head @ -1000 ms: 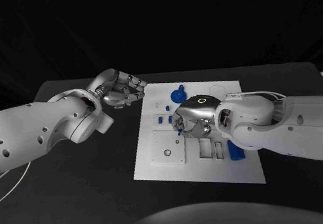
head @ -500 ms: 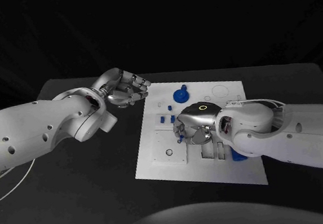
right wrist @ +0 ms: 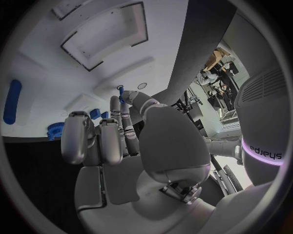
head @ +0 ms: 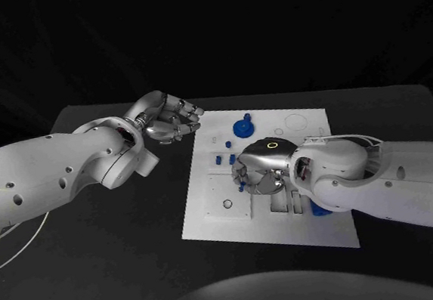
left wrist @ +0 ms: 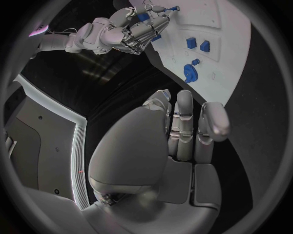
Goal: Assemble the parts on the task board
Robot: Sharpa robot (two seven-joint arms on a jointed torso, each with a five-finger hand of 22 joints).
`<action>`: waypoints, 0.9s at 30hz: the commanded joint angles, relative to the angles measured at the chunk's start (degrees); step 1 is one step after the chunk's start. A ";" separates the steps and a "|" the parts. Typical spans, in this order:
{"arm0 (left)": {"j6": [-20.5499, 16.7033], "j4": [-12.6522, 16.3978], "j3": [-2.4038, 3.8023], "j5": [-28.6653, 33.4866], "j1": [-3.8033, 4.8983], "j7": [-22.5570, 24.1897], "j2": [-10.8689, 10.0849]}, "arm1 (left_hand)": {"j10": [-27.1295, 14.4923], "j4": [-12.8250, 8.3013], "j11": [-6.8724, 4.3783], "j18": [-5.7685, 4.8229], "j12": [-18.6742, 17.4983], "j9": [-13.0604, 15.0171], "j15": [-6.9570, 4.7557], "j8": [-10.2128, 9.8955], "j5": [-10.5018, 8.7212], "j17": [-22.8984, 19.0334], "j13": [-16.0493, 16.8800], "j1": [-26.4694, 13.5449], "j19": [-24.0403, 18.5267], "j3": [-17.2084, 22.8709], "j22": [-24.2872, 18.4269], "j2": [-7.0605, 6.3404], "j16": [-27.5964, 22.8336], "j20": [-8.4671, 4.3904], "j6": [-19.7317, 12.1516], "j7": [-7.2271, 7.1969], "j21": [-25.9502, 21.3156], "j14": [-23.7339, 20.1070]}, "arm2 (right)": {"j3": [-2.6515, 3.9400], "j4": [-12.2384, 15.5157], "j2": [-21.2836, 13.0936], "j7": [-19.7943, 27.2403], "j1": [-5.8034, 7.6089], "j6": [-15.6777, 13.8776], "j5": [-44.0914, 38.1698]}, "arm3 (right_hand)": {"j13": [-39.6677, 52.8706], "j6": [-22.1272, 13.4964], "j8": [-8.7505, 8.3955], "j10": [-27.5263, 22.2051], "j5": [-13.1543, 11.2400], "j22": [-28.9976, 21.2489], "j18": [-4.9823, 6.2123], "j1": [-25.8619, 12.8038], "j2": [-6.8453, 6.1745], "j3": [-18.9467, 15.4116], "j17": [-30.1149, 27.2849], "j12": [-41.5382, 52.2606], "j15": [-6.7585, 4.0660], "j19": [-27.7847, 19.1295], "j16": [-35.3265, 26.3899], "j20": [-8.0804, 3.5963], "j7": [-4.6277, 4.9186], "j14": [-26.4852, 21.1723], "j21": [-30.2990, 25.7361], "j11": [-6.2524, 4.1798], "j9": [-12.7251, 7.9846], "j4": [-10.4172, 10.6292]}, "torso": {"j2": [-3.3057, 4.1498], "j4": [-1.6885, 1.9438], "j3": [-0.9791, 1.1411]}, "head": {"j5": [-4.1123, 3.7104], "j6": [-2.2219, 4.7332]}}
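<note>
On the black table (head: 97, 236) lies the white task board (head: 219, 222), and over its middle the right hand (head: 259, 168) hangs with fingers bent down, pinching a small blue peg (head: 241, 186) between thumb and fingertip at a small round hole in the corner of the board's raised square plate. The right wrist view shows the same peg (right wrist: 120, 91) at the fingertips, over the white surface. A round blue gear (head: 240, 126) sits near the board's far edge, two small blue blocks (head: 218, 161) lie just beside the right hand, and a long blue bar (head: 319, 209) shows partly under the right arm at the near side. Off the board's far left corner, the left hand (head: 168, 117) is raised above the table, fingers curled inward with nothing in them; it touches none of the parts.
</note>
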 commanded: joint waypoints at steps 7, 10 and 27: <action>1.12 -0.02 0.03 0.11 0.01 -0.39 0.33 | 0.25 -0.05 0.04 0.00 -0.10 -0.09 0.45 0.06 0.40 -0.11 -0.10 -0.21 -0.13 0.43 8.49 0.20 0.36 0.40 0.12 0.43 -0.07 -0.01 | 0.00 -0.28 0.23 0.38 -0.22 -0.02 -0.90 | -0.09 -0.09 -0.49 0.37 -0.25 9.93 -0.09 0.45 -0.27 0.24 -0.30 -0.43 0.19 -0.29 -0.40 0.20 0.52 -0.32 -0.56 0.03 0.08 -0.22 | 0.05 -0.01 0.02 | 0.01 0.00; 1.44 -0.06 0.03 0.11 0.01 -0.57 0.44 | 0.25 -0.05 0.05 0.00 -0.11 -0.09 0.46 0.06 0.40 -0.11 -0.10 -0.21 -0.14 0.43 8.49 0.20 0.36 0.41 0.12 0.44 -0.08 -0.01 | 0.00 -0.44 0.35 0.28 -0.32 0.26 -0.96 | -0.11 -0.11 -0.55 0.37 -0.29 9.91 -0.08 0.51 -0.27 0.28 -0.32 -0.46 0.19 -0.34 -0.41 0.22 0.53 -0.34 -0.63 0.04 0.09 -0.27 | 0.04 0.00 0.02 | -0.08 0.00; 2.48 -0.15 0.03 0.11 0.00 -1.11 0.66 | 0.12 -0.04 0.18 0.06 -0.22 -0.09 0.61 0.06 0.64 -0.25 -0.32 -0.45 -0.32 0.69 8.40 0.32 0.42 0.57 0.21 0.61 -0.38 -0.16 | 0.00 -0.49 0.28 0.08 -0.84 1.97 -0.97 | -0.14 -2.04 -2.97 -1.54 -4.52 9.40 0.33 0.32 -0.60 -0.02 -2.00 -1.20 -0.07 -1.65 -1.32 0.18 -0.12 -1.56 -2.32 0.36 -0.03 -0.46 | 0.01 0.01 0.02 | 0.02 0.00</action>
